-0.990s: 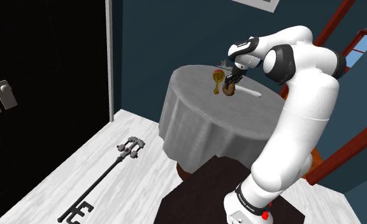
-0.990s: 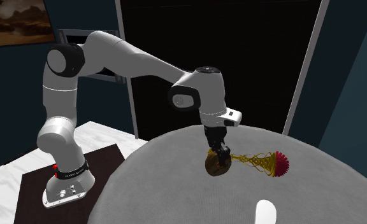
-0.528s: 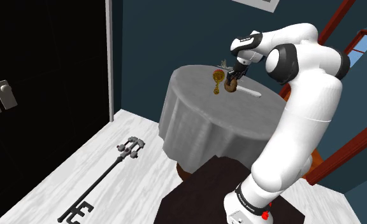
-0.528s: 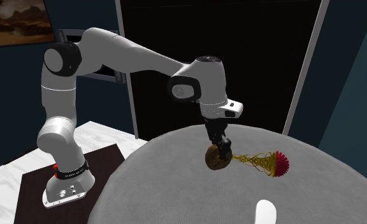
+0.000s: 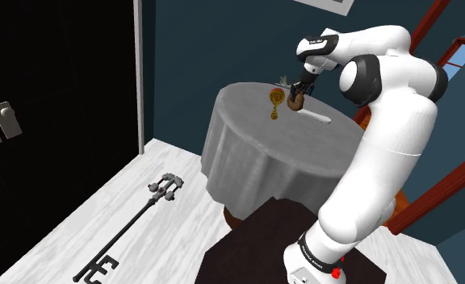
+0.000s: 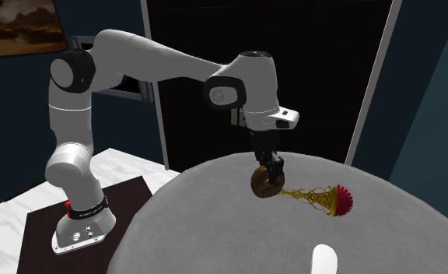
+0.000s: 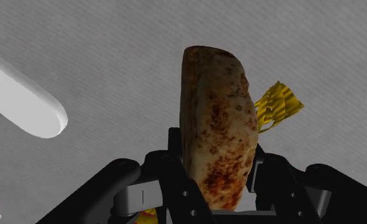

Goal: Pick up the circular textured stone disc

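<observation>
- Disc [image 7: 217,140]: a brown, mottled, rough-faced round slab, seen edge-on in the wrist view. In the second exterior view it hangs just right of centre, close above the table [image 6: 215,226] and apparently clear of the cloth.
- Gripper [image 6: 273,173]: the fingers are drawn in narrow against the disc's two flat faces. They clasp it near the rim, so most of the disc projects beyond the fingertips.
- Handling (judgement): the disc looks rigid and dense for its size and should not give under the pads. The pitted faces should offer good friction. With a hold this near the rim, however, the mass hangs below it, so a sharp swing could make the disc pivot or slip. A drop onto its edge might chip it.
- Best hold (judgement): across the thickness, face to face, as here. A grip nearer the centre would be steadier.
- Tassel [image 6: 312,196]: a gold, stringy ornament with a red end, lying on the cloth just beside the disc, toward the frame's right.
- White bar [image 6: 323,257]: a plain rounded piece at the lower edge, well apart from the disc.
- Surface: a round table draped in grey, faintly textured cloth that falls nearly to the floor [image 5: 85,202].
- Room (shoulder view): a pale plank floor with a large dark key [image 5: 130,226] at lower left, and a dark mat [image 5: 247,250] under the stand. A teal wall [image 5: 207,48] stands behind the table, with a black area [image 5: 61,81] at upper left and red beams [image 5: 433,185] at right.
</observation>
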Controlling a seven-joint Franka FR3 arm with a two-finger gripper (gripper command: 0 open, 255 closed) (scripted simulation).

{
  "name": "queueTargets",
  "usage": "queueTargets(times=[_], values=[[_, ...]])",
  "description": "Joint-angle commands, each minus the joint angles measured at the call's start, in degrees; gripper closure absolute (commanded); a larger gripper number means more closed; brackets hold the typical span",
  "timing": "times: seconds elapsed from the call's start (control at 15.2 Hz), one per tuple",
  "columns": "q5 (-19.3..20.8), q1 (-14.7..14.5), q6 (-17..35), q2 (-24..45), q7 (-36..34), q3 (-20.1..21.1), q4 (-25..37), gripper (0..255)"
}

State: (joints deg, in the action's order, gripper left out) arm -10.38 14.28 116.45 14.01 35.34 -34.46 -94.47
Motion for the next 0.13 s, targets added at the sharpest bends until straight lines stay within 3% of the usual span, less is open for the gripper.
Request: queueTargets(times=[0.0, 0.07], values=[[0.03, 0.11, -1.25, 0.07, -0.08, -0.04, 1.31, 255], [0.03, 0.11, -1.25, 0.07, -0.09, -0.05, 1.3, 255]])
